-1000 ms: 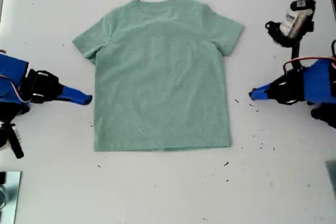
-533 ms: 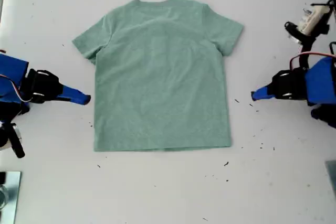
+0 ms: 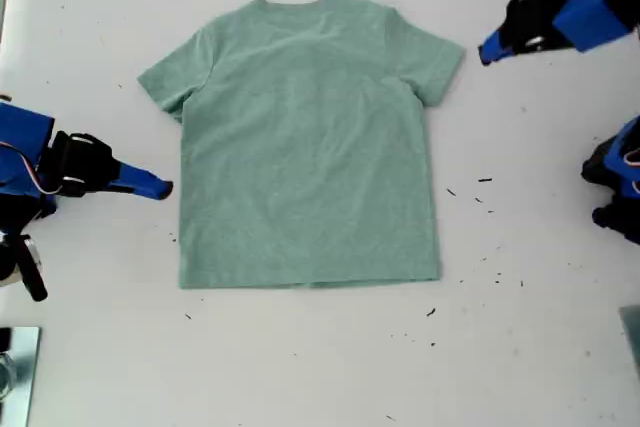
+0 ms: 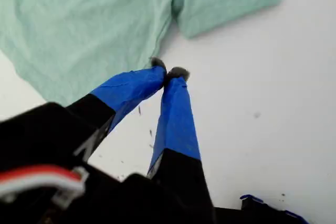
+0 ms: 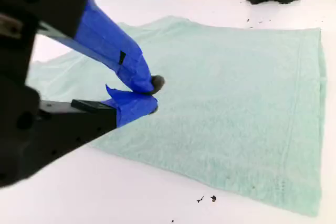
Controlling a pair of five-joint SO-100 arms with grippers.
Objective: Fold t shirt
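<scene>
Since the earlier frame, my first tool (image 3: 484, 51) has risen toward the exterior view's upper right, beside the t shirt (image 3: 305, 142) sleeve; the shirt lies flat, mid-worktop (image 3: 300, 367). First wrist view: tool (image 4: 169, 70) closed, empty. Second wrist view: my second tool (image 5: 154, 96) nearly closed, empty, at the shirt's (image 5: 231, 103) edge.

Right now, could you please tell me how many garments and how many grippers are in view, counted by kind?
t shirt: 1
Grippers: 2, my first gripper and my second gripper
Total: 3
</scene>
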